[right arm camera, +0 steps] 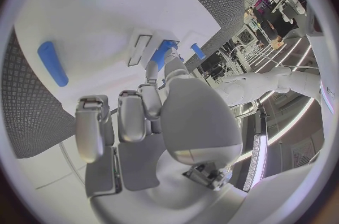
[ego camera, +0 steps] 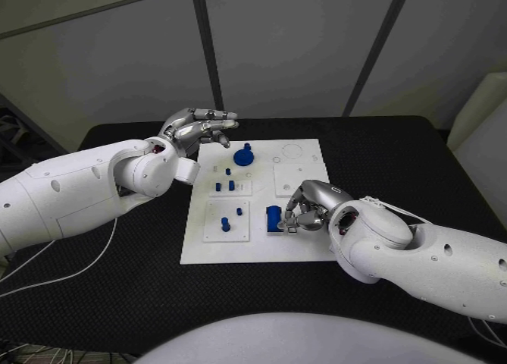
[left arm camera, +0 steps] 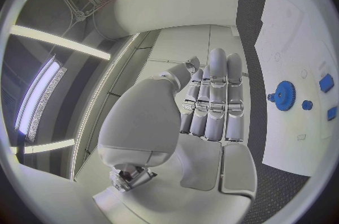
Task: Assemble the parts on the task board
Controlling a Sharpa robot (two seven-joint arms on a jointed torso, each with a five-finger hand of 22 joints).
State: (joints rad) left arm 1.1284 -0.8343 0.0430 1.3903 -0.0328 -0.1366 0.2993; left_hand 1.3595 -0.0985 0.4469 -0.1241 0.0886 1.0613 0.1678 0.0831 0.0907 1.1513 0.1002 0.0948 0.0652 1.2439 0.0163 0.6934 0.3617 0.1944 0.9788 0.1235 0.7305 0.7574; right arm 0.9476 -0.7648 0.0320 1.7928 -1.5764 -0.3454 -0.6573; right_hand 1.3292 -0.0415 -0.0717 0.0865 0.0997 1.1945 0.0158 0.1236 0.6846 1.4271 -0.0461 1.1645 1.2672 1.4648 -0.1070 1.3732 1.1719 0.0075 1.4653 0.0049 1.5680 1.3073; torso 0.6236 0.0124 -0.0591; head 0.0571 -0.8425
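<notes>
Table (ego camera: 428,152) black, task board (ego camera: 302,250) white.

The left arm enters from the left edge of the frame, its left hand (ego camera: 198,126) at upper centre, fingers straight and together, holding nothing. The right arm enters from the lower right; its right hand (ego camera: 305,207) sits mid-frame, fingers curled downward.

White task board (ego camera: 302,246), blue parts (ego camera: 243,157), black table (ego camera: 417,163) seemingly tread-patterned, silver hands (ego camera: 198,126)
</notes>
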